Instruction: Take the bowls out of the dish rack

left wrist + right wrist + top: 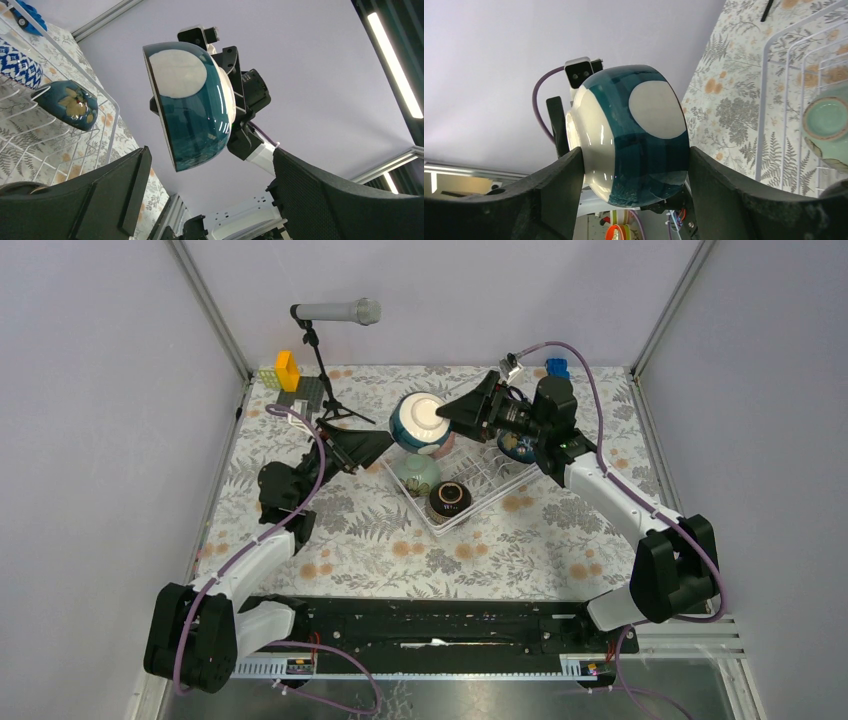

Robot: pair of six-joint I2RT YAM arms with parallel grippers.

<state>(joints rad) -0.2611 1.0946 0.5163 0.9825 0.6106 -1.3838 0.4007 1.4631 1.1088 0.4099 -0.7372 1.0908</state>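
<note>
Your right gripper [452,412] is clenched on the teal bowl [418,423]. In the right wrist view you see one black finger [556,187] on each side of it, both pressed against the bowl. The bowl is in the air, lying on its side, over the far left corner of the rack [485,488] and not touching it. Its round white foot is turned toward the top camera, and the white outside of its base shows in the right wrist view.

Your left gripper [378,450] is released. Its two fingers stand wide apart and there is nothing between them. It is just left of the rack, high above the table [350,540], and it points up toward the teal bowl, which fills the middle of the left wrist view. It does not touch the bowl.

Other bowls are in the rack. The mint bowl [417,475] sits at the left side, and the brown bowl [450,499] is just beside it, nearer to you. The dark teal bowl [67,102] with gold flowers leans between the wires at the right side, partly hidden under the right arm in the top view. The zigzag bowl [17,67] is behind it in the left wrist view.

A microphone [335,312] on a stand is at the far left of the table, well apart from the rack.
</note>
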